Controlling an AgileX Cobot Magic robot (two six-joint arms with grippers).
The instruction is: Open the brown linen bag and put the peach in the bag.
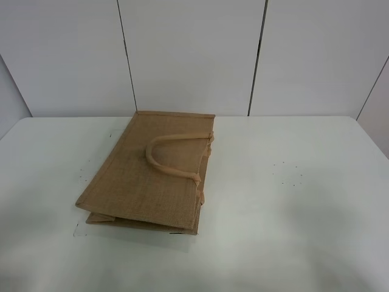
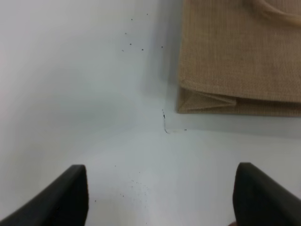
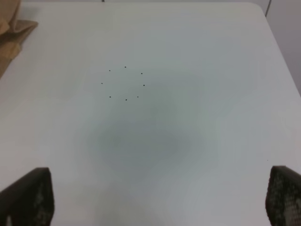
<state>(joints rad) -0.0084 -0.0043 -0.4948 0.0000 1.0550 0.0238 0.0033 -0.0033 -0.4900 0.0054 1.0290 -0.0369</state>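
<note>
White table (image 1: 292,207) seen spanning whole scene. Brown linen bag (image 1: 152,173) laid flat and folded on table, left of centre, mouth edge toward right; one beige handle (image 1: 167,155) rested on top face. Ring of small dark dots (image 3: 123,84) marked on table right of bag. Left gripper (image 2: 160,197) and right gripper (image 3: 160,197) held spread wide above bare table, nothing gripped. Peach barely seen, at bottom edge of left wrist view

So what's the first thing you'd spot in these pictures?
The brown linen bag, lying flat and folded on the white table, left of the middle, with one beige handle looped on top. Only a sliver of the peach shows, at the bottom edge of the left wrist view. In both wrist views, dark fingers stand wide apart over bare table.
</note>
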